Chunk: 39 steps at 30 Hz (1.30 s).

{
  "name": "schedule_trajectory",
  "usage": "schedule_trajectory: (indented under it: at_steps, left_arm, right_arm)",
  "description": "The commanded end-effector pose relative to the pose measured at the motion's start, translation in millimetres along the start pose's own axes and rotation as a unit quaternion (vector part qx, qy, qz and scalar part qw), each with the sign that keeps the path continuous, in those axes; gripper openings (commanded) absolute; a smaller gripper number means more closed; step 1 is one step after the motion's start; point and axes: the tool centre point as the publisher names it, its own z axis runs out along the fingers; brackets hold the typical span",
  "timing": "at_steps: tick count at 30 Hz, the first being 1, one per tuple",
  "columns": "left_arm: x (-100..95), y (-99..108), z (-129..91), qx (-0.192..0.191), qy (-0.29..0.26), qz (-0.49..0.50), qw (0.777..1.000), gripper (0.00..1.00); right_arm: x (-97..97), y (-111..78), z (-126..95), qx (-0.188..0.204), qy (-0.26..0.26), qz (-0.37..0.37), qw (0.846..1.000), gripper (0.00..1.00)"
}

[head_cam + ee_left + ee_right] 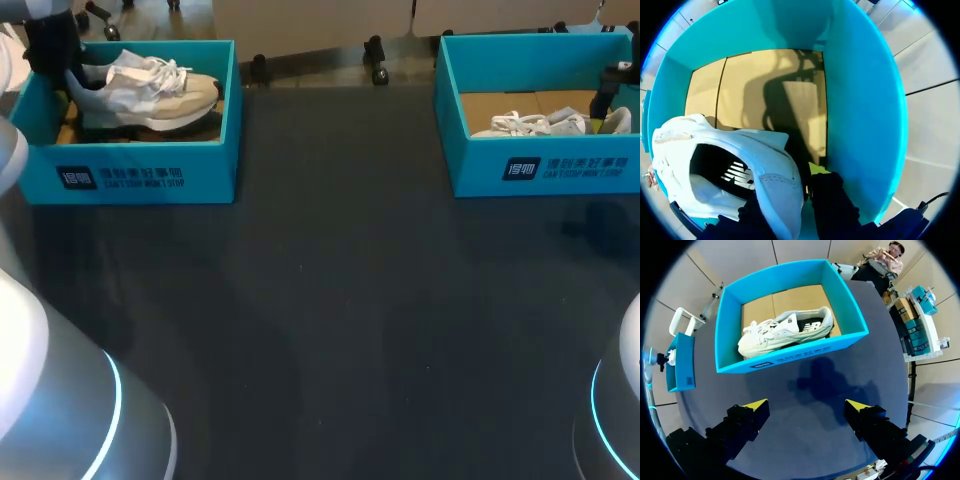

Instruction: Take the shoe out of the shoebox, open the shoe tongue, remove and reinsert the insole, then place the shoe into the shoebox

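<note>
Dark grey table (330, 330) fills most of the head view. At the upper left of the frame sits a teal cardboard shoebox (130, 175). Inside it a white and beige lace-up sneaker (160, 90) hangs raised off the brown floor, toe pointing toward the frame's middle. It is held by the left gripper (790, 192), which pinches the heel wall between its two fingers.

At the upper right, a second teal shoebox (540, 170) holds a second white sneaker (530, 125) lying flat. Short of that box, the right gripper (806, 407) hovers over bare table with its fingers spread wide, grasping nothing.

The step in hand looks like lifting the shoe out. It should rise straight until the sole clears the wall, then travel to open table. A heel-only grip may let the toe droop, so slow movement is safest.
</note>
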Motion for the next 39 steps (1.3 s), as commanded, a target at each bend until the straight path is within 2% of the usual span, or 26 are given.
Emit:
schedule_trajectory:
  at_steps: [1, 10, 21, 25, 27, 33, 37, 39]
  left_arm:
    - [4.0, 7, -14, 0.018, -0.002, -0.005, 1.0, 0.0]
    - [11.9, 6, -56, 0.009, -0.01, -0.018, 1.0, 0.0]
    - [19.8, -11, -109, -0.011, 0.007, -0.028, 1.0, 0.0]
    - [20.8, -21, -134, -0.02, 0.013, -0.034, 0.999, 0.0]
    - [20.1, -31, -147, -0.032, 0.03, -0.046, 0.998, 0.0]
    - [21.5, -62, -178, -0.051, 0.025, -0.049, 0.997, 0.0]
    - [19.6, -81, -194, -0.058, 0.024, -0.037, 0.997, 0.0]
    - [19.6, -81, -194, -0.058, 0.024, -0.037, 0.997, 0.0]
  right_arm:
    - [0.3, -0.3, 0, 0.0, -0.001, 0.0, 1.0, 1.0]
    - [0.3, -0.3, 0, 0.0, -0.001, 0.0, 1.0, 1.0]
    - [0.3, -0.3, 0, 0.0, -0.001, 0.0, 1.0, 1.0]
    - [0.3, -0.3, 0, 0.0, -0.001, 0.0, 1.0, 1.0]
    - [0.3, -0.3, 0, 0.0, -0.001, 0.0, 1.0, 1.0]
    - [0.3, -0.3, 0, 0.0, -0.001, 0.0, 1.0, 1.0]
    - [0.3, -0.3, 0, 0.0, -0.001, 0.0, 1.0, 1.0]
    - [0.3, -0.3, 0, 0.0, -0.001, 0.0, 1.0, 1.0]
